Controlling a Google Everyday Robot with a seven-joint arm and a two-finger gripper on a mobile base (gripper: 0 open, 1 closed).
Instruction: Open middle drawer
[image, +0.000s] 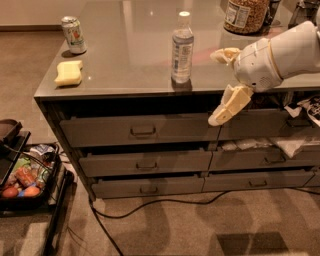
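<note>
- Tool (216, 88) hangs up high by the desk (125, 60) edge, right of the bottle (182, 47). Its 2 fingers (232, 102) are wide apart, holding nothing.
- Middle drawer (115, 165) sits low on the left, btwn the tall drawer (100, 131) and the short drawer (120, 187).
- Its handle (146, 165) is well apart from the tool, so I think the fingers are spread ready to go grab it.

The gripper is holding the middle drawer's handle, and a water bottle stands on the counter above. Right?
Not quite. In the camera view the gripper hangs by the counter edge, jaws open, up and right of the handle on the middle drawer. The bottle does stand on the counter.
</note>
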